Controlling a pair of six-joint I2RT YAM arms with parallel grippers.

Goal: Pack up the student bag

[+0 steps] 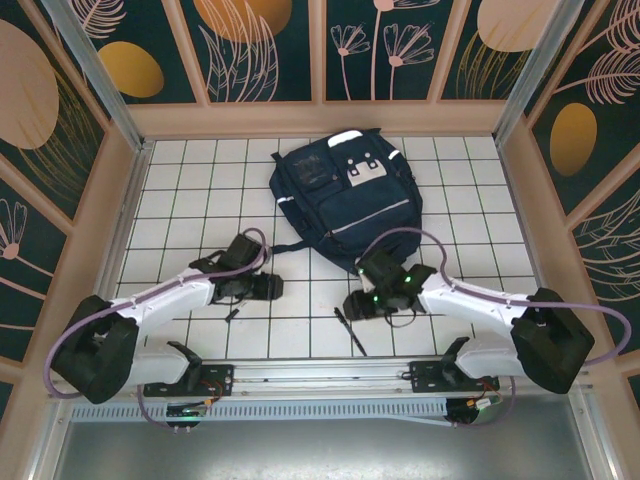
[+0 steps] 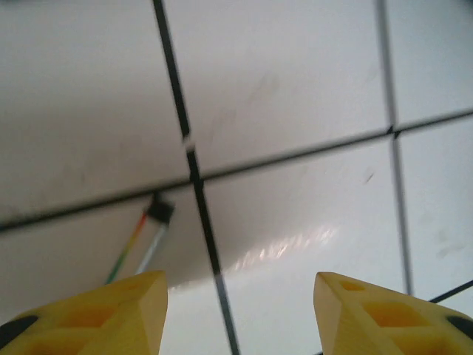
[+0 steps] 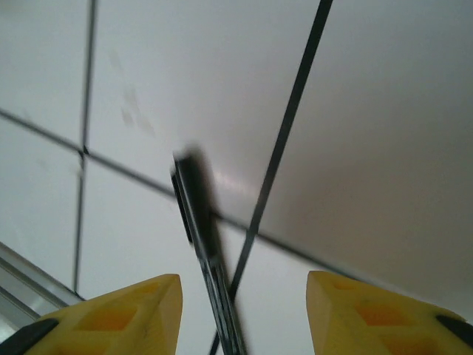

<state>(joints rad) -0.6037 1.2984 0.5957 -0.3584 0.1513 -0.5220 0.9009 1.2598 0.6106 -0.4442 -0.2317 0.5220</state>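
White tiles ruled with dark lines cover the surface (image 1: 180,180), boxed in by teal panels (image 1: 60,130) painted with leaves. Starting at the left, my left gripper (image 1: 262,287) hangs low over the tiles, its yellow fingers (image 2: 103,314) spread with nothing between them. In its wrist view a slim striped pencil (image 2: 144,240) lies off towards one finger, not centred.

Middle and back, the student bag (image 1: 345,195) lies flat, its near edge close to my right wrist. From above I cannot tell whether its main compartment is unzipped.

Further right, a dark pen (image 1: 350,332) rests on the tiles just beside my right gripper (image 1: 358,305). That gripper is also open and empty; in its wrist view the pen (image 3: 199,222) runs lengthwise between the spread fingers.

I judge the step in hand to be picking up the writing things. On the left I would shift sideways until the pencil sits centred. On the right I would descend until the tips nearly graze the tile, then close squarely across the barrel. A thin thing lying flat could easily roll away.
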